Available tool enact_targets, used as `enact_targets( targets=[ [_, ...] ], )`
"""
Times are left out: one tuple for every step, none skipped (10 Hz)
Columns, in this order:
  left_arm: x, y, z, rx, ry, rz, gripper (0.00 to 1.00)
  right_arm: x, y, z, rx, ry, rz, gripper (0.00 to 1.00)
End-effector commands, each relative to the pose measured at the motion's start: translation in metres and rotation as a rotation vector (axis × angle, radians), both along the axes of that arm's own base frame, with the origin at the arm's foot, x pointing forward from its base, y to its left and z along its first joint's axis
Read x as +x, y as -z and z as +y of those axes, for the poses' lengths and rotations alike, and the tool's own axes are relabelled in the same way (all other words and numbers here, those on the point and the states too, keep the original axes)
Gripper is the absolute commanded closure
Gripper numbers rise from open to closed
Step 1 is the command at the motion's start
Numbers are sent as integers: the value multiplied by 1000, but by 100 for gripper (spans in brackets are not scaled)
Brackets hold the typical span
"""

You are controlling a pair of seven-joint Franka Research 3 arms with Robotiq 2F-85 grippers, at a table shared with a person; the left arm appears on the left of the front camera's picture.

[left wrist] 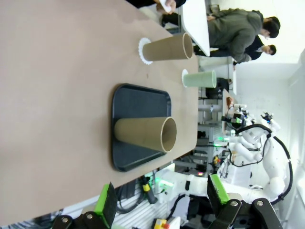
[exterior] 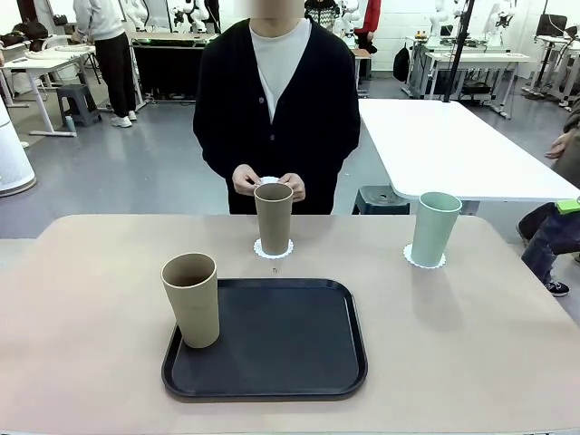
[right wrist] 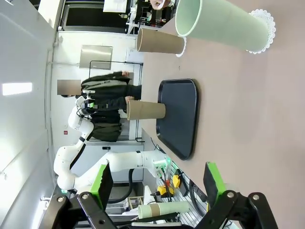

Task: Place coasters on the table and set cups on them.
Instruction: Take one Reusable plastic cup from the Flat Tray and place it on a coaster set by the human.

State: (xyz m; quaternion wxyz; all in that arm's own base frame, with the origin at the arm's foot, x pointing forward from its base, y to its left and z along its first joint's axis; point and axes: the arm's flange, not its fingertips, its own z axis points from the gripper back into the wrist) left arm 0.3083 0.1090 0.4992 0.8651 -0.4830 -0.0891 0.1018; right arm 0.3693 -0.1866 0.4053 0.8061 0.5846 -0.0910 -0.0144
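Tan and mint mark the progress. One tan-brown cup stands upright on a scalloped white coaster at the far middle of the beige tabletop. The mint green cup stands on its own coaster toward the robot's right. The second tan-brown cup stands at the middle of the black tray's left side, with no coaster under it. The person's hands across from us hold what looks like the third coaster (partly hidden behind the middle cup's rim, so we say this with caution).

We judge two of the three pairs done, and the step in hand is laying the last coaster. The left fingers stand wide apart with nothing between them, the tray cup lying ahead of them. The right fingers likewise gape wide and hold nothing, facing the mint green cup.

Next, we think, the coaster needs a bare patch of tabletop, probably toward the robot's left and apart from the tray. The tray cup must then be gripped around its tapered wall, lifted clear of the tray's raised rim and set down upright, centred on the disc.
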Motion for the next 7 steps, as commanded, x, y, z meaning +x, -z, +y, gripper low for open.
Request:
enact_targets(
  targets=[
    [-1, 0, 0, -11, 1, -11, 0, -2, -1, -1, -7, -4, 1, 0],
    [-1, 0, 0, -11, 1, -11, 0, -2, -1, -1, -7, -4, 1, 0],
    [-1, 0, 0, -11, 1, -11, 0, -2, -1, -1, -7, -4, 1, 0],
    [-1, 0, 0, -11, 1, -11, 0, -2, -1, -1, -7, -4, 1, 0],
    [-1, 0, 0, -11, 1, -11, 0, -2, -1, -1, -7, -4, 1, 0],
    [-1, 0, 0, -11, 1, -11, 0, -2, -1, -1, -7, -4, 1, 0],
    [-1, 0, 0, -11, 1, -11, 0, -2, -1, -1, -7, -4, 1, 0]
  ],
)
